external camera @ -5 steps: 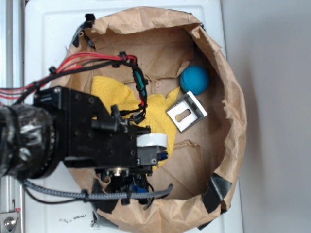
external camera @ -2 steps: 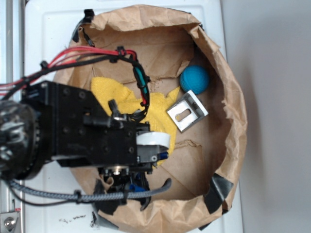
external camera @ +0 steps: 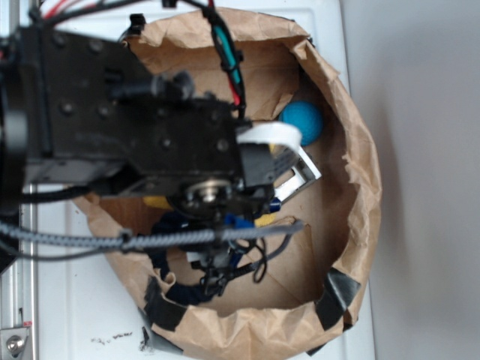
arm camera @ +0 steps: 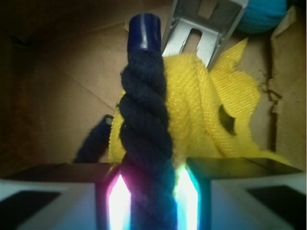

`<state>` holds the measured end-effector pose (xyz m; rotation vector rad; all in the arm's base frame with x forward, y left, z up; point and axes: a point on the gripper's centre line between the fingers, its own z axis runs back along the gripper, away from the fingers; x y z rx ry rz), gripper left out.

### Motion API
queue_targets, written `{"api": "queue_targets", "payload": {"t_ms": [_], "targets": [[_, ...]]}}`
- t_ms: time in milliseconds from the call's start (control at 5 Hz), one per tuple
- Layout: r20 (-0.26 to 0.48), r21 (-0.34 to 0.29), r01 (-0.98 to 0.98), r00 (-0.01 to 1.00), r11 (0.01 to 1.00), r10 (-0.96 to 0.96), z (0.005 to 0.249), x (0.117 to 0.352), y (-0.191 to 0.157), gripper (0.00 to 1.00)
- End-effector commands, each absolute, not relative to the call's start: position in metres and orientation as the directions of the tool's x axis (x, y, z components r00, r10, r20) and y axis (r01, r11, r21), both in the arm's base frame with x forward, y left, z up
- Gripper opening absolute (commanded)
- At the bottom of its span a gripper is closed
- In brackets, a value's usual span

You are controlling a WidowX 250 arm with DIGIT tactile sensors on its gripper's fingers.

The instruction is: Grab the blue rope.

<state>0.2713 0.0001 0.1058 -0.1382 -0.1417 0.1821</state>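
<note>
The end effector (arm camera: 152, 201) is clamped on the blue rope (arm camera: 144, 129), which stands upright between its fingers. Beneath lie a yellow cloth (arm camera: 216, 120), a metal bracket (arm camera: 204, 28) and a blue ball (arm camera: 261, 14).

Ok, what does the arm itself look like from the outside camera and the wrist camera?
The arm is a boxy black body with screw heads, red, green and black wires along the top, a white band near its front and a grey braided cable below. The tool has pale fingers with glowing inner faces.
</note>
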Motion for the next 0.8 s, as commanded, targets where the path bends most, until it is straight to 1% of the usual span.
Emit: {"api": "queue_targets", "payload": {"t_ms": [0,200,400,600], "targets": [[0.259,-0.121,-0.268,0.921,0.956,0.291,0.167,0.279,0.013,0.0],[0.249,-0.112,-0.303,0.913,0.946,0.322,0.181,0.281,0.013,0.0],[0.252,-0.096,-0.347,0.898,0.933,0.36,0.186,0.284,0.014,0.0],[0.247,-0.029,-0.355,0.903,0.934,0.351,0.178,0.288,0.012,0.0]]}}
